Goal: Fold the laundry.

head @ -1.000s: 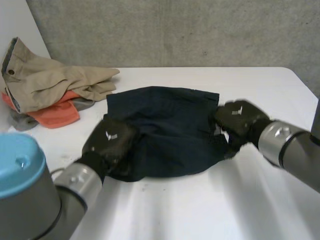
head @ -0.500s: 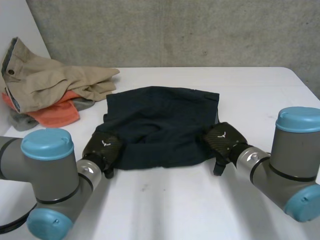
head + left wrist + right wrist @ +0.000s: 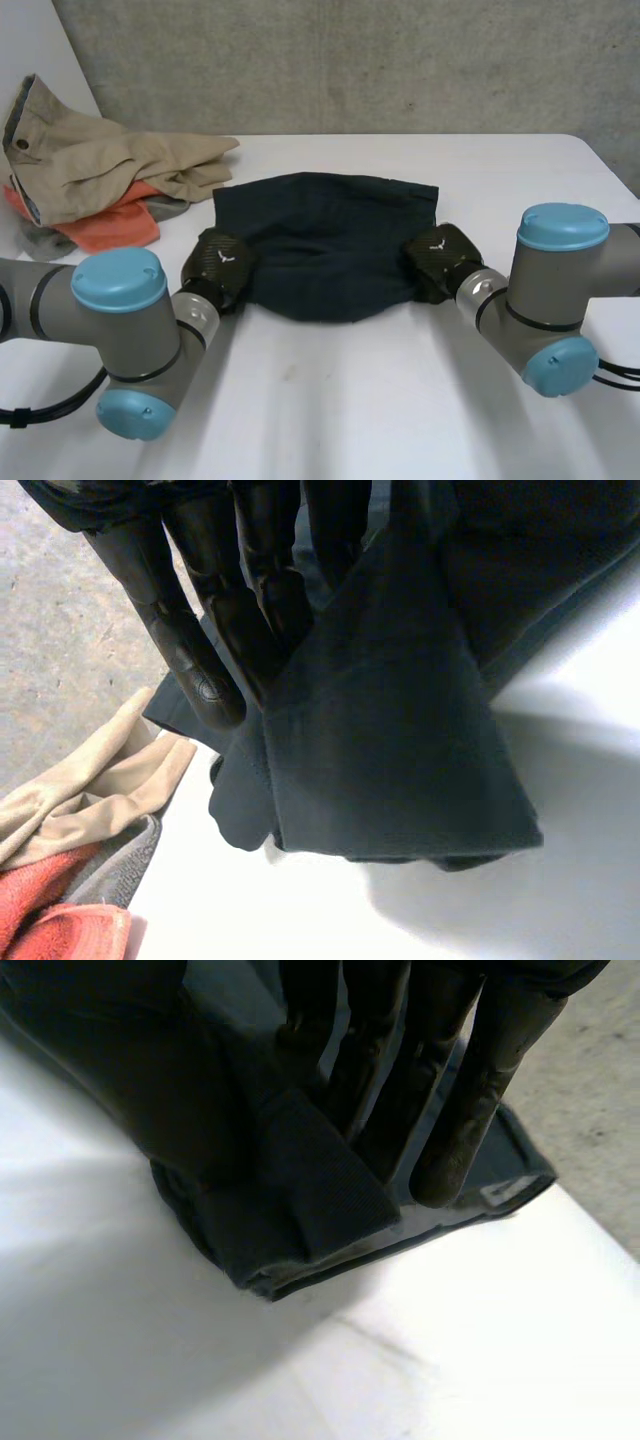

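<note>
At the middle of the white table (image 3: 350, 400) lies the dark navy fabric garment (image 3: 330, 250), its far edge flat and its near edge gathered up between the two hands. The left hand (image 3: 222, 268) has the near-left corner and the right hand (image 3: 440, 262) the near-right corner. Holding both near corners at once looks meant to carry the near half over towards the far edge as one even fold, with the hem kept taut between the hands so it does not sag or bunch.

From the left wrist, the fingers (image 3: 190, 650) reach out nearly straight with a flap of the garment hanging from them and draping down to the table; the cloth seems pinched against the thumb side, which the fabric covers. From the right wrist, the fingers (image 3: 470, 1110) are likewise almost straight and close together, pressed on a folded ridge of the garment that is clamped in the hand.

Far left on the table, well apart from the work, sit beige cotton trousers (image 3: 100, 160) heaped on an orange cloth (image 3: 110, 225) and a grey cloth (image 3: 35, 243), presumably waiting their turn.
</note>
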